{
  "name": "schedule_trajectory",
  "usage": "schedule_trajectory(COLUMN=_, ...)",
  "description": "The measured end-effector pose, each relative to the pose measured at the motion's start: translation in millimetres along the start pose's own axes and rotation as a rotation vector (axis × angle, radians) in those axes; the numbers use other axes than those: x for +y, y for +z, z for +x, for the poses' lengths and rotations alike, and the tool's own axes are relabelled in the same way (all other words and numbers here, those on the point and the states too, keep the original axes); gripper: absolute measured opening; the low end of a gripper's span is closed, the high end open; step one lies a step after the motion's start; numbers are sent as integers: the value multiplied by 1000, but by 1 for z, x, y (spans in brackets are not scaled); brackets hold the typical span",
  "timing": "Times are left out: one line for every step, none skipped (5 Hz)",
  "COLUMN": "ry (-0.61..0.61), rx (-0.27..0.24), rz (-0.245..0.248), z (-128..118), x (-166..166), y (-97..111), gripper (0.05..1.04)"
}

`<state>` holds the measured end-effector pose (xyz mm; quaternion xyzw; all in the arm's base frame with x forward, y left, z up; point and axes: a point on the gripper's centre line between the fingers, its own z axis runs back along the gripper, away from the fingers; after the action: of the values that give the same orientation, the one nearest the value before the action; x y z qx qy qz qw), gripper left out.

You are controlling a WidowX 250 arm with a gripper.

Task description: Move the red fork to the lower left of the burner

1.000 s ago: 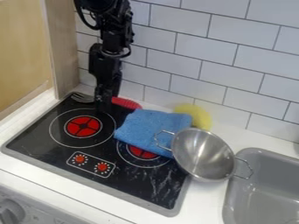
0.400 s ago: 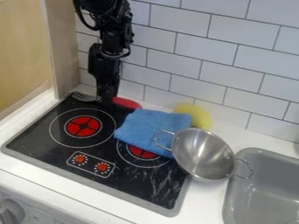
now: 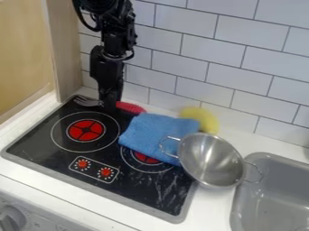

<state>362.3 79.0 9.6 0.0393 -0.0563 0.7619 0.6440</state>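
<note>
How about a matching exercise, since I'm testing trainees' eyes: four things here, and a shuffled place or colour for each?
1. Fork
2. Cloth
3. Wok
4. Sink

A. Grey, at the right edge
B. Red handle, partly hidden by the gripper
C. Silver, with two looped handles
D. Blue, left of the wok

Pairs: 1-B, 2-D, 3-C, 4-A

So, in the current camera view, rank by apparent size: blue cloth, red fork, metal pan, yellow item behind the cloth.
1. Metal pan
2. Blue cloth
3. Yellow item
Red fork: partly hidden, so its full size is unsure.
</note>
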Motion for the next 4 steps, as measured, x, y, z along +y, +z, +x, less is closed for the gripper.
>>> schedule_trajectory(ry=-4, rx=2, rz=-42, z=3, x=-1, y=15, gripper=294)
schedule_trajectory(ry=-2, rx=3, rz=-78, z=6, x=8, y=34, gripper=294)
schedule_trajectory(ry=-7, rx=6, rz=-122, z=8, x=23, y=51, gripper=294)
schedule_trajectory(ry=-15, rx=9, rz=-145, z=10, x=45, y=59, gripper=294)
